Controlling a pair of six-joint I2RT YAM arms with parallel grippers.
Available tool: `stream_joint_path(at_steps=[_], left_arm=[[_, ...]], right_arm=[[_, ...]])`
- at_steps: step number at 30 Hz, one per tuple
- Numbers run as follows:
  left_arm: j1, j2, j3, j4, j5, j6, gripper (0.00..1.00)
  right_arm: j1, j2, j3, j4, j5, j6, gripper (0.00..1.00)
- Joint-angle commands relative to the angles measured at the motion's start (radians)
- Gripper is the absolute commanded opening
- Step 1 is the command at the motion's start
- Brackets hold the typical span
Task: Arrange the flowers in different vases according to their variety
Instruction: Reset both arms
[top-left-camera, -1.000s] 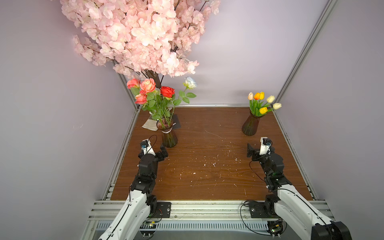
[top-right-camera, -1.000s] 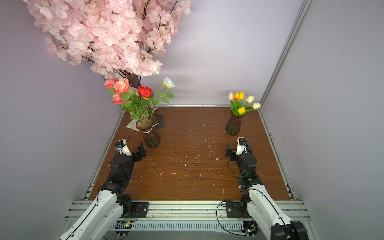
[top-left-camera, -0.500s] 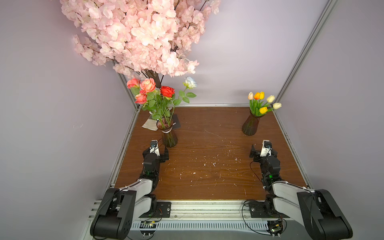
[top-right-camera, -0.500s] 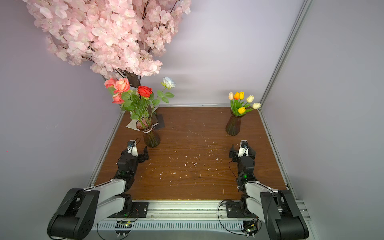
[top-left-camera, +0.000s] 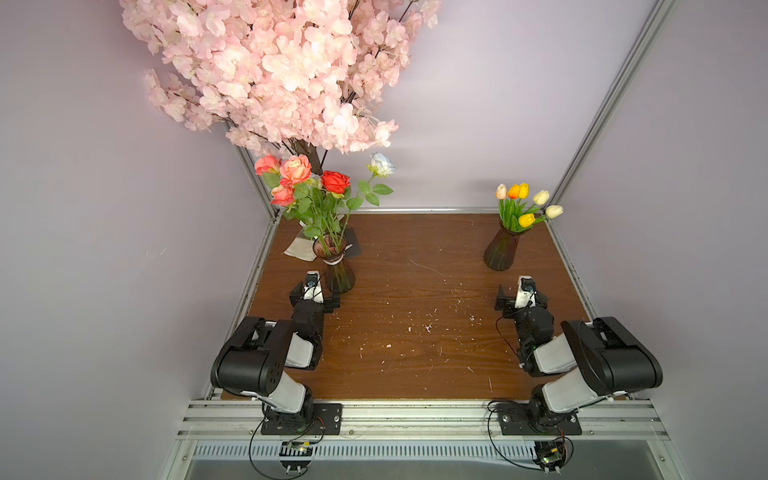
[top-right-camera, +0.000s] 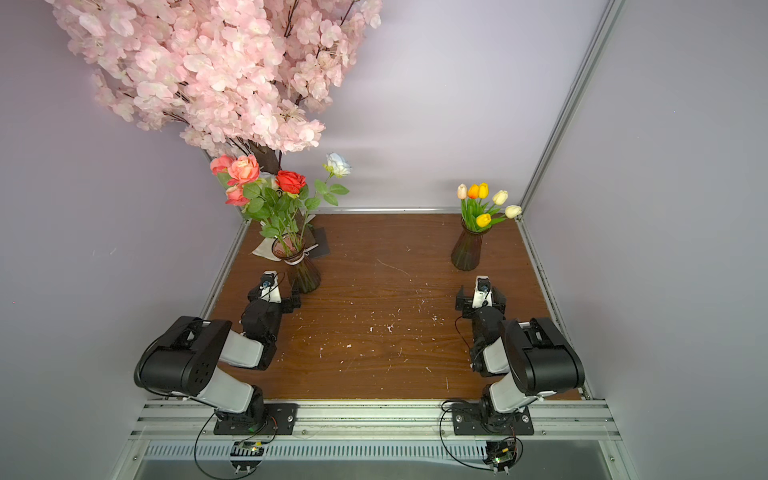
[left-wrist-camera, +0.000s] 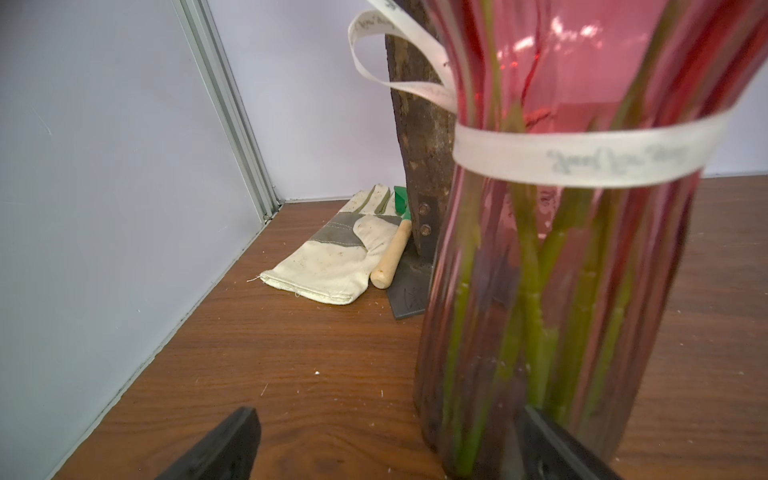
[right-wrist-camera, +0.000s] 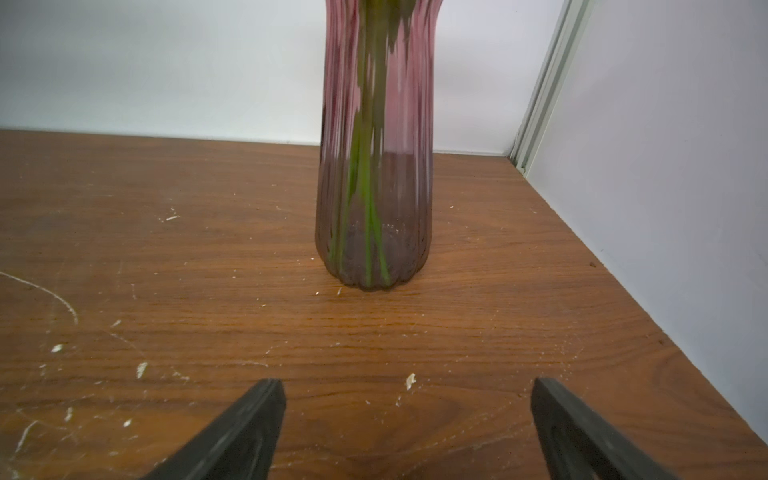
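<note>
Banded vase (left-wrist-camera: 561, 291), plain vase (right-wrist-camera: 374, 187) cut off at top, left gripper (left-wrist-camera: 388, 411), right gripper (right-wrist-camera: 407, 382) spread wide, empty

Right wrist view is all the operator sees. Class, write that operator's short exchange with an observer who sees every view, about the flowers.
Operator: Which blooms top the vase ahead?
Observer: Tulips: yellow, orange, cream and pale pink.
Operator: Where are the roses?
Observer: In the ribboned vase, right in front of the left end effector.
</note>
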Motion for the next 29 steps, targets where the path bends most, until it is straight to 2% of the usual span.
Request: stream_joint_path(at_steps=[1,3,29], left_arm=[[0.032,0.006,0.041,0.017,0.034,0.002,1.0],[0.032,0.003,0.039,0.017,0.031,0.001,1.0],[0.033,0.001,0.037,0.018,0.032,-0.001,1.0]], right_arm=[[-0.027,-0.016,0.099,-0.065,-0.058,-0.001,1.0],[-0.041,0.0,0.092,-0.022,-0.071,0.014,1.0],[-0.041,-0.004,0.086,-0.018,-0.073,0.011,1.0]])
